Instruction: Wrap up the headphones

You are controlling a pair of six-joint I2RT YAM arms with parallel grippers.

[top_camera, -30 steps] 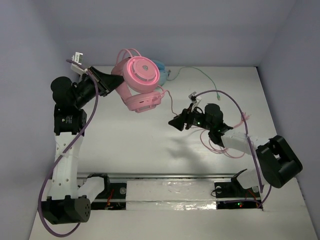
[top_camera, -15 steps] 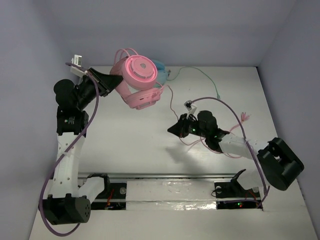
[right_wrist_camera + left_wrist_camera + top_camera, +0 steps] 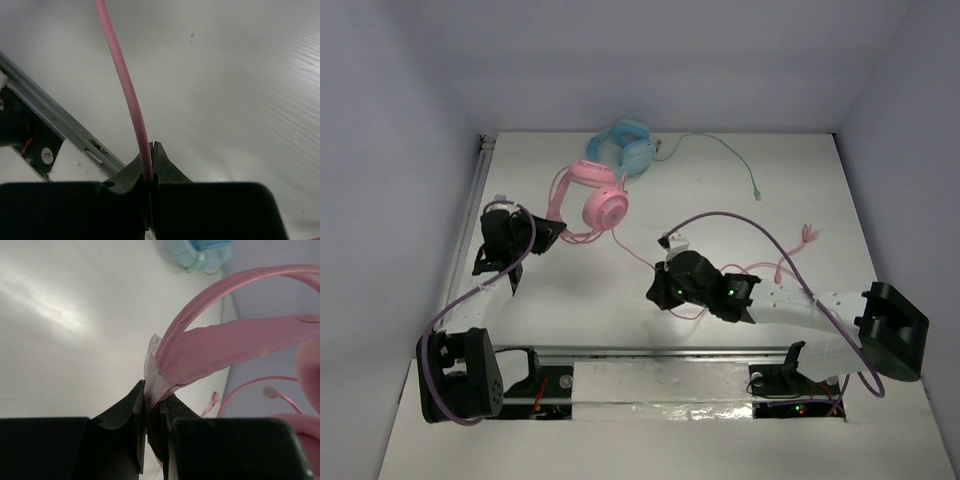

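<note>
your top view is lit evenly and softly from above: the white table [image 3: 790,180] reads bright without blowing out, the arms drop only faint grey shadows, and the walls dim to a dull lilac. in your left wrist view a broad glare streak crosses the table at upper left, the headphones [image 3: 240,345] look soft near the lens, and the light blue headphones [image 3: 200,252] blur behind. the left gripper [image 3: 154,396] and right gripper [image 3: 151,149] go near black; the cable [image 3: 131,100] looks fairly crisp
</note>
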